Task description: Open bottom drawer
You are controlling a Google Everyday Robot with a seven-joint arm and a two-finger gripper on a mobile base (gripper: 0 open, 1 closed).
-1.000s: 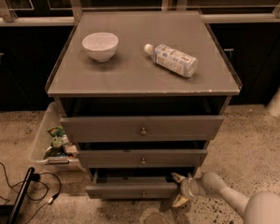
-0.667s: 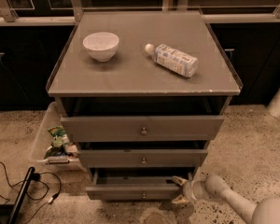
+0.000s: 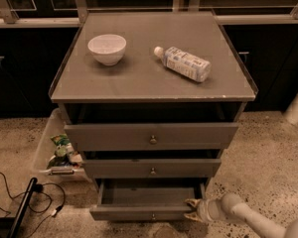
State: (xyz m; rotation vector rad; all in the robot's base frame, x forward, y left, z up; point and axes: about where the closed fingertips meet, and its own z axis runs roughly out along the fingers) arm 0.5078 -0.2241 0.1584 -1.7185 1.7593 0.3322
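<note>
The grey cabinet has three drawer fronts, each with a small brass knob. The bottom drawer [image 3: 139,213] is the lowest and narrowest, and it stands pulled out, showing its empty inside. Its knob [image 3: 153,216] is at the middle of the front. My gripper [image 3: 192,209] is at floor level at the drawer's right end, on a pale arm coming in from the lower right. Its yellowish fingertips [image 3: 190,202] straddle the right end of the drawer front and hold it.
The mid-sized middle drawer [image 3: 152,168] and the tallest top drawer [image 3: 151,136] each stand a little out. A white bowl [image 3: 107,48] and a lying plastic bottle [image 3: 184,63] are on the cabinet top. A bin with packets [image 3: 59,152] and cables [image 3: 20,197] lie on the floor to the left.
The bottom drawer has slid further out toward the camera. My gripper has moved the same way with the drawer's right end.
</note>
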